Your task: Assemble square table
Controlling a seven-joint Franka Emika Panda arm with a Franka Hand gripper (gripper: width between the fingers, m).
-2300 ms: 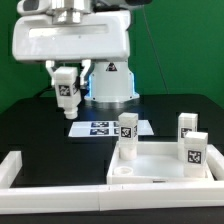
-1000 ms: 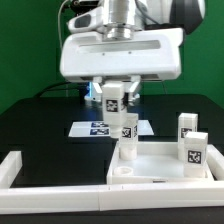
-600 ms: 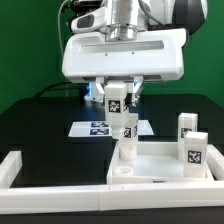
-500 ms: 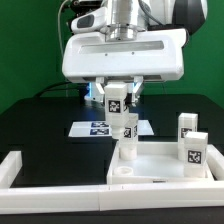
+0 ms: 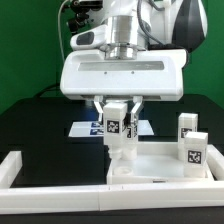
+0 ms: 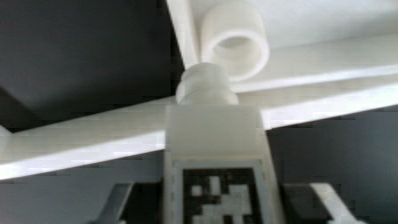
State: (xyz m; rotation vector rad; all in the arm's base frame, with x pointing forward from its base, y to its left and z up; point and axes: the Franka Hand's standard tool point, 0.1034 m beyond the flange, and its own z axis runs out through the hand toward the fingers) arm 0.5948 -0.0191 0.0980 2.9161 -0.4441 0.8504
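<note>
The white square table top (image 5: pixel 165 183) lies at the front of the exterior view's right. My gripper (image 5: pixel 117 108) is shut on a white tagged leg (image 5: pixel 114 122) and holds it upright just over the top's front left corner. Another leg (image 5: pixel 131 130) stands in the back left corner, right beside the held one. Two more legs (image 5: pixel 187 125) (image 5: pixel 195 151) stand at the top's right side. In the wrist view the held leg (image 6: pixel 219 150) fills the middle between my fingers (image 6: pixel 121 200). Its tip sits close to the front left corner's empty round socket, above the top's rim (image 6: pixel 107 150).
A long white barrier strip (image 5: pixel 12 168) lies at the front of the exterior view's left. The marker board (image 5: pixel 88 128) lies on the black table behind the table top, partly hidden by my gripper. The arm's white base stands at the back.
My gripper has carried the leg from the exterior view's left over to the top's front left corner, then lowered it beside the standing leg.
</note>
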